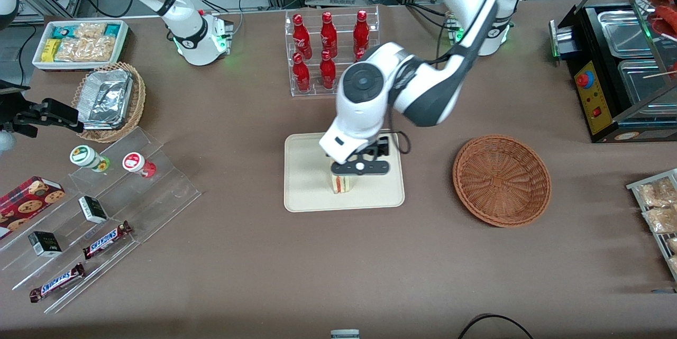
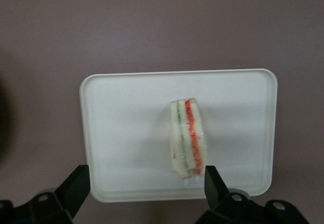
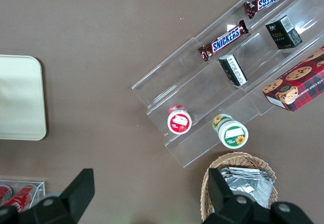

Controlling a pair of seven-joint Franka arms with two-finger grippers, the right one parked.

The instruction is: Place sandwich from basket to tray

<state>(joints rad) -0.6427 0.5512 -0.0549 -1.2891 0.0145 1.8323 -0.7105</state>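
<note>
sandwich on tray, gripper directly above

the black two-finger gripper [image 2: 147,186] is spread wide over the small triangular layered sandwich [image 2: 187,138] on the flat cream rectangular tray [image 2: 121,127]; retract straight upward.

Pincer [image 1: 359,168] hangs spread above the tray [image 1: 307,170]; the sandwich [image 1: 341,183] (lone obstacle) lies beneath; bare surface [image 1: 428,180] separates tray and basket [image 1: 501,180].

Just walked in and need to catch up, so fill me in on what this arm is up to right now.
The working arm has moved a sandwich from the wicker basket to the cream tray. The sandwich now rests on the tray, cut side showing its red and green layers. The gripper hovers directly over it with its fingers spread wide, not clamping it. The basket sits empty beside the tray, toward the working arm's end of the table.
</note>
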